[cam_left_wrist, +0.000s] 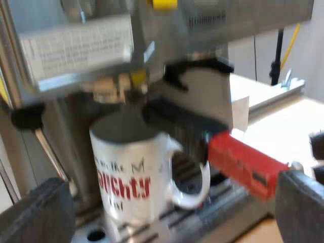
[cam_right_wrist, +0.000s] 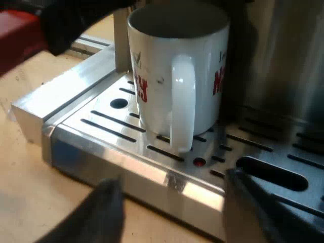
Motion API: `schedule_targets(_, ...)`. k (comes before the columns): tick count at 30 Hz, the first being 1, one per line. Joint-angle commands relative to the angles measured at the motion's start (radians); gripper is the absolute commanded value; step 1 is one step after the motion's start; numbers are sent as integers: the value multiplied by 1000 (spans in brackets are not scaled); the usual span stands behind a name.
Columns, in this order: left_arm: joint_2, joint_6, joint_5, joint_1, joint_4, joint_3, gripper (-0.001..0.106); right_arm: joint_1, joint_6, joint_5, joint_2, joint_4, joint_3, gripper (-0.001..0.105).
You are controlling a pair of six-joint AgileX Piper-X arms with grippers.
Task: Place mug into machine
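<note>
Both claws are released and empty: the left gripper (cam_left_wrist: 169, 207) gapes toward the mug (cam_left_wrist: 131, 172), and the right gripper (cam_right_wrist: 174, 212) hangs just off the front edge of the drip tray (cam_right_wrist: 96, 119). The mug stands upright on the slotted tray, handle toward that edge, beneath the red-ended holder (cam_left_wrist: 238, 159) locked into the machine (cam_left_wrist: 76, 50)
</note>
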Motion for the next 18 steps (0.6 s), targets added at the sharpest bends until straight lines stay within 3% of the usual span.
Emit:
schedule_targets(1,-2,-13,-10,-5,-15,-41,81,29,-3,31,-87,93,-1,23)
schedule_targets(4,-2,-10,-10,-5,-5,-79,81,65,-3,31,-162,124,-1,0)
schedule_targets(11,-4,8,-10,-5,151,-197,81,123,-3,114,-245,127,-36,0)
schedule_targets(13,-5,12,-10,-5,250,-263,81,149,-3,136,-249,166,-98,0)
schedule_targets(18,-7,14,-10,-5,375,-357,81,155,-3,142,-244,287,-208,0)
